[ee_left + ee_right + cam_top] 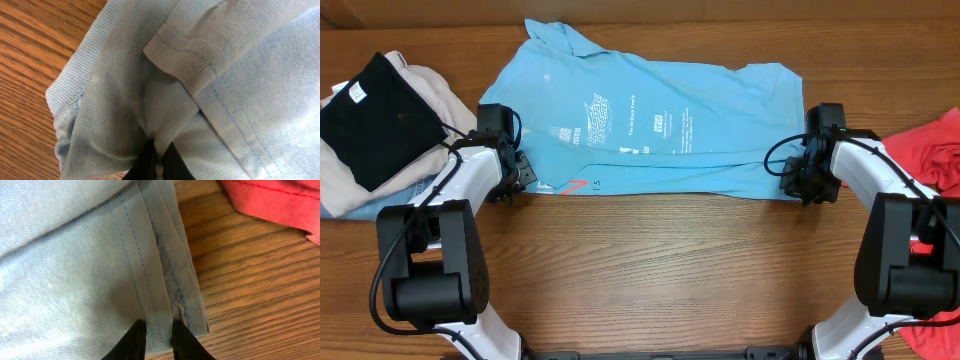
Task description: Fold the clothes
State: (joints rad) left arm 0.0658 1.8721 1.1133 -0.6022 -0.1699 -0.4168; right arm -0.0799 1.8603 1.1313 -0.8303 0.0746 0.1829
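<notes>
The light sky-blue T-shirt point(650, 125) lies spread sideways across the table, print up, with its near long edge folded over. My left gripper point(525, 178) sits at the shirt's left end. In the left wrist view it point(159, 157) is shut on a bunched fold of the blue cloth point(125, 100). At the shirt's right end is my right gripper point(807, 188). Its dark fingers point(132, 342) are parted around the stitched hem point(150, 280), which fills the narrow gap between them. The coral-red T-shirt point(940, 150) lies crumpled at the right edge, untouched.
At the far left lies a pile of clothes, a black garment point(375, 115) on top of beige ones point(430, 90). Bare wooden table point(670, 260) lies between the arm bases near the front edge. A corner of the coral-red cloth point(270, 200) shows beside the hem.
</notes>
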